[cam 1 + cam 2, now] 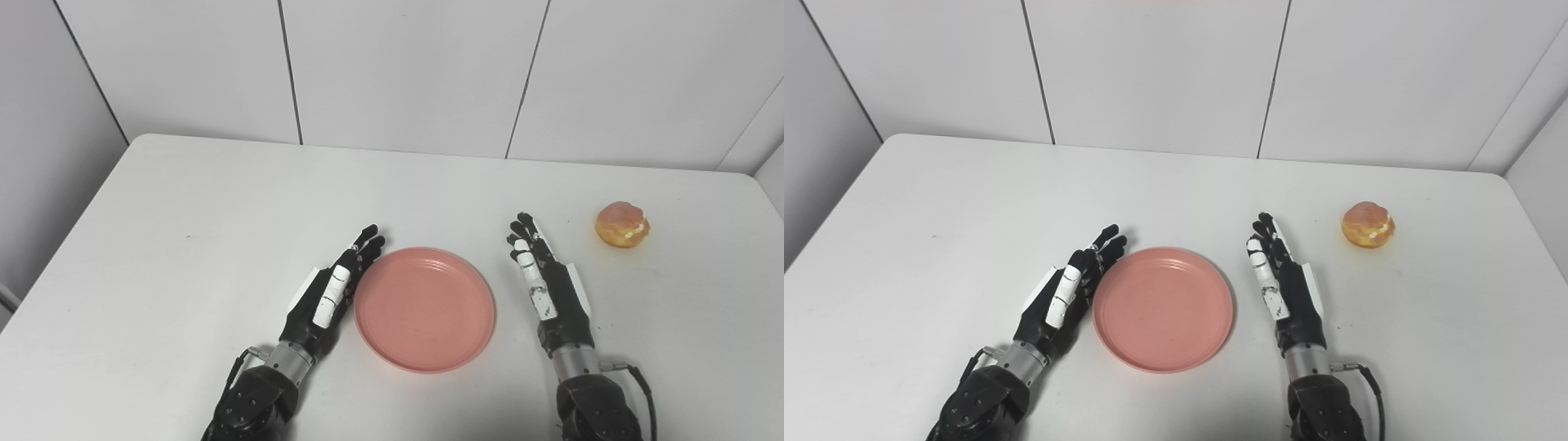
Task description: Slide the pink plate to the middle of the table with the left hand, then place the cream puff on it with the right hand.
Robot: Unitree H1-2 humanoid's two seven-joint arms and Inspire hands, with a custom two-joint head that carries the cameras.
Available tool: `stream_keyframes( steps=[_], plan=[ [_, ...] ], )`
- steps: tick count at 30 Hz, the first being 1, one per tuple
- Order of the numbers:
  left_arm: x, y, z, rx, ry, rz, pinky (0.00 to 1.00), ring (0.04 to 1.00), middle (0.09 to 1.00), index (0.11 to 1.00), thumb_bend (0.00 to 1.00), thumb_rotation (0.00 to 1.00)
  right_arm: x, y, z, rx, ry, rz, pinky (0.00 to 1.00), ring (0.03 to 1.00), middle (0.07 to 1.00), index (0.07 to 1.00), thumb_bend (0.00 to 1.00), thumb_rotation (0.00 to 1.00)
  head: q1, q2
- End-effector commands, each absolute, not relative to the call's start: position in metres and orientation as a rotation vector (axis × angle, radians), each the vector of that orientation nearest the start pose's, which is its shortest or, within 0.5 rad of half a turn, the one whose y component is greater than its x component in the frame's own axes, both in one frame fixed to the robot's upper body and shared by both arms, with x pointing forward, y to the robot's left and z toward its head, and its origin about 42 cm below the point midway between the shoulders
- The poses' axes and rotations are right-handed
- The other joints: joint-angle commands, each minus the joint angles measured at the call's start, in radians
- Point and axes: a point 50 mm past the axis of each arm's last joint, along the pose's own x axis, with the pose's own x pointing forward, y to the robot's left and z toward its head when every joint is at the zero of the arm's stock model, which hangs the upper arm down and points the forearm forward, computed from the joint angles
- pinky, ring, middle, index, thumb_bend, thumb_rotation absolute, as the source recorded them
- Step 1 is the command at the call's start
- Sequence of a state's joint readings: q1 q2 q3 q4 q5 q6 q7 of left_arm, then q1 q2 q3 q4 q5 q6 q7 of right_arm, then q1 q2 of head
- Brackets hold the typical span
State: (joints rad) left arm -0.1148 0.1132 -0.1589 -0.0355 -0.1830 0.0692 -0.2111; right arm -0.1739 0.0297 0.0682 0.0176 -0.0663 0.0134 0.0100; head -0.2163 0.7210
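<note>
The pink plate [424, 308] lies flat on the white table [184, 214], near the front and roughly midway across. My left hand [334, 286] rests edge-on right against the plate's left rim, fingers stretched out and holding nothing. To the right of the plate, a small gap away, my right hand [545, 283] stands open with its fingers straight and pointing away from me. The cream puff [622, 224], golden with a pinkish top, sits on the table beyond and to the right of the right hand, apart from it.
White panelled walls [398, 67] close off the table's far edge and both sides. The table's left edge runs diagonally at the left of the picture. A cable [643, 383] trails from the right wrist.
</note>
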Motion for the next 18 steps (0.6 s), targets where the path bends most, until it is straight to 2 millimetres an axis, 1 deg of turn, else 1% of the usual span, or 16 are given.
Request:
stream_keyframes(
  steps=[1,11,16,18],
  plan=[
    [0.31,0.171,0.13,-0.046,-0.069,-0.449,0.99,0.98,0.964,0.96,0.71,1.0,0.34,-0.166,0.157,-0.051,-0.19,0.117,0.92,0.913,0.925,0.935,0.54,0.91,0.001,0.0],
    [0.314,0.176,0.125,-0.022,-0.097,-0.399,1.0,0.988,0.979,0.981,0.7,1.0,0.34,-0.165,0.157,-0.053,-0.191,0.111,0.91,0.904,0.918,0.925,0.55,0.91,-0.002,0.005],
    [0.315,0.18,0.124,-0.021,-0.104,-0.357,1.0,0.997,0.983,0.99,0.65,1.0,0.341,-0.165,0.157,-0.051,-0.193,0.115,0.91,0.905,0.92,0.927,0.55,0.9,-0.002,0.007],
    [0.316,0.182,0.123,-0.021,-0.112,-0.337,1.0,0.995,0.979,0.988,0.65,1.0,0.341,-0.165,0.157,-0.052,-0.194,0.116,0.91,0.904,0.92,0.928,0.55,0.91,-0.002,0.007]
  ],
)
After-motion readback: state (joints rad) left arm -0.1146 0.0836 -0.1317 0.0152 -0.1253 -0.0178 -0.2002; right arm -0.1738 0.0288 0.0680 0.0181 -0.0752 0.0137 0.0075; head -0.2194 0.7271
